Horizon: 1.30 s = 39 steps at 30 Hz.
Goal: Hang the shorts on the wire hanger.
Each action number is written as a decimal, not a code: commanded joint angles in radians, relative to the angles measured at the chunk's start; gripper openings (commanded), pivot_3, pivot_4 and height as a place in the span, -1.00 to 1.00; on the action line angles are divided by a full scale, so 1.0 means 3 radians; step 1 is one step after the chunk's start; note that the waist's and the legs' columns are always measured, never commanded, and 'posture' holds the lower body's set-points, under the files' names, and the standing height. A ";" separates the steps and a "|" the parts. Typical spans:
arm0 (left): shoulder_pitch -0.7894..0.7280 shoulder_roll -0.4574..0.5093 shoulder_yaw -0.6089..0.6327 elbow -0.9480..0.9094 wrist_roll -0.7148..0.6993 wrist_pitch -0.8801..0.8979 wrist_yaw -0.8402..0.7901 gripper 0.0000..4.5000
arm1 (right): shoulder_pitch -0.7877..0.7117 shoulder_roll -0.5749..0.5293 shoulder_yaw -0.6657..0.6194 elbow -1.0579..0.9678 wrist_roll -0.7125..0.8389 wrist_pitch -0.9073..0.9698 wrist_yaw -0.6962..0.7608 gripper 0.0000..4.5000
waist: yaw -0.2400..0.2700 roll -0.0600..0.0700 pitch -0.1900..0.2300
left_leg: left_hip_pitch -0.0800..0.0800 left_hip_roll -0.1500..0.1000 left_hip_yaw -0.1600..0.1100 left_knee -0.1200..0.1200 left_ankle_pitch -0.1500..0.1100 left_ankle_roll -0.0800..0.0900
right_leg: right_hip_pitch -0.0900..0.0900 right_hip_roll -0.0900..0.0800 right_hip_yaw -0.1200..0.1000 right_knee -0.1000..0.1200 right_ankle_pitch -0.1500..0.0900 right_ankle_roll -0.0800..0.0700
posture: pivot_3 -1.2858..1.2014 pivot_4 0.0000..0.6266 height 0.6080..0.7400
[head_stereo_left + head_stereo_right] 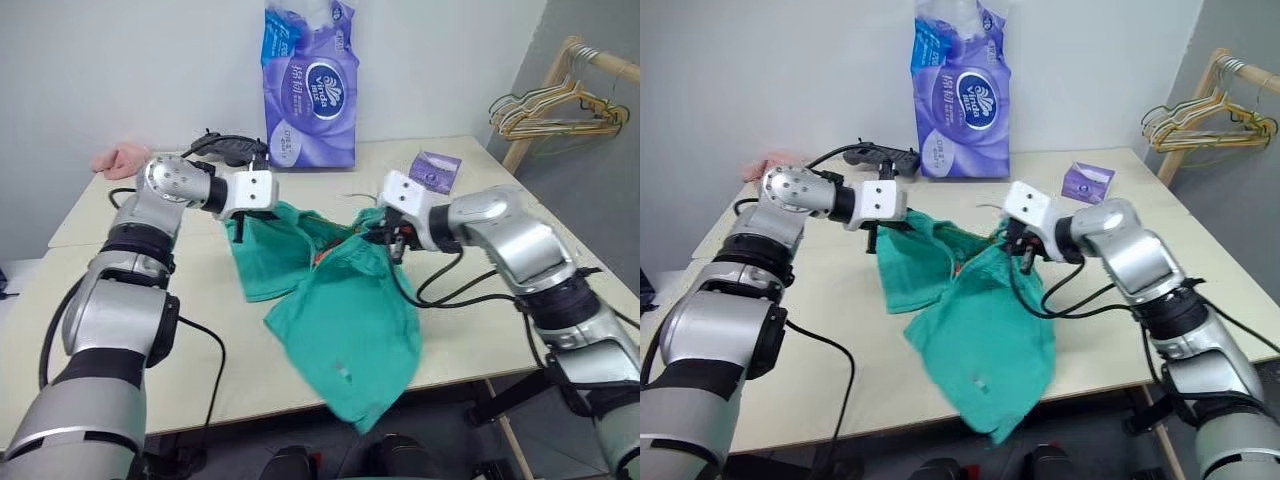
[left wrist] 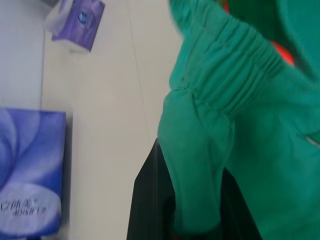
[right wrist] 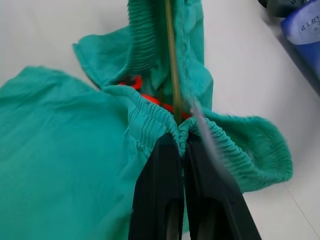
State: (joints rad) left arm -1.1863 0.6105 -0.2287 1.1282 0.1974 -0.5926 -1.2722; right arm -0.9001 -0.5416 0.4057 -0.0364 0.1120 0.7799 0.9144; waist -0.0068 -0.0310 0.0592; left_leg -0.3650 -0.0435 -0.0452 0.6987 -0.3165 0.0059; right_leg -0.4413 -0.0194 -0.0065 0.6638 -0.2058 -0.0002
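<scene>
Both grippers, left [image 1: 240,228] and right [image 3: 181,142], are clamped tight on the teal shorts' [image 1: 350,320] waistband above the table [image 1: 200,350]; the wire hanger [image 3: 172,75] is mostly buried in the folds.

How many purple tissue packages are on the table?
2: a tall purple tissue pack standing at the table's far edge against the wall, and a small purple tissue packet lying to its right near the far right corner. None seem hidden.

Pale table [image 1: 150,370] against white wall [image 1: 120,70]
</scene>
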 commanded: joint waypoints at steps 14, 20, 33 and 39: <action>0.0124 0.0095 0.0127 -0.0301 -0.0229 0.0040 0.0049 -1.00 | -0.0030 -0.0469 -0.0400 -0.0564 0.0248 0.0450 0.0291 0.57 | -0.0023 0.0000 0.0000 | -0.0001 0.0001 -0.0005 -0.0001 0.0000 0.0000 | 0.0000 0.0000 -0.0004 -0.0001 0.0000 0.0000 | 0.01 -0.95 1.00; 0.0196 0.0155 0.0135 -0.0360 -0.0264 0.0064 0.0057 -1.00 | 0.0074 -0.0849 -0.0763 -0.0904 0.0822 0.1158 0.0542 0.57 | 0.0000 0.0000 0.0000 | 0.0001 0.0001 -0.0005 -0.0001 0.0000 0.0001 | 0.0002 0.0001 -0.0005 -0.0002 0.0000 0.0000 | 0.01 -0.94 1.00; 0.0230 0.0158 0.0173 -0.0495 -0.0335 0.0149 0.0021 -1.00 | 0.0154 -0.0444 0.0212 0.0289 -0.0043 -0.0062 0.0289 0.57 | -0.0010 -0.0001 0.0000 | 0.0003 0.0003 0.0003 -0.0001 0.0000 0.0000 | 0.0001 0.0003 -0.0002 0.0000 0.0000 0.0000 | 0.03 -0.97 1.00; 0.0341 0.0219 0.0201 -0.0652 -0.0374 0.0216 -0.0022 -1.00 | 0.0005 -0.0195 0.0213 0.0687 -0.0244 -0.0246 0.0209 0.57 | 0.0012 -0.0001 0.0000 | 0.0002 0.0001 -0.0001 -0.0001 0.0000 0.0000 | 0.0001 0.0001 -0.0001 -0.0002 0.0000 0.0000 | 0.05 -0.96 1.00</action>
State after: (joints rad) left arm -1.0757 0.6599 -0.1985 0.9720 0.1148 -0.5313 -1.2784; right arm -0.8753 -0.6046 0.4852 0.1638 0.0580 0.7325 0.9831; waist -0.0033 -0.0311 0.0590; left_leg -0.3644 -0.0432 -0.0454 0.6984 -0.3165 0.0059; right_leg -0.4408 -0.0189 -0.0070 0.6634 -0.2059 -0.0003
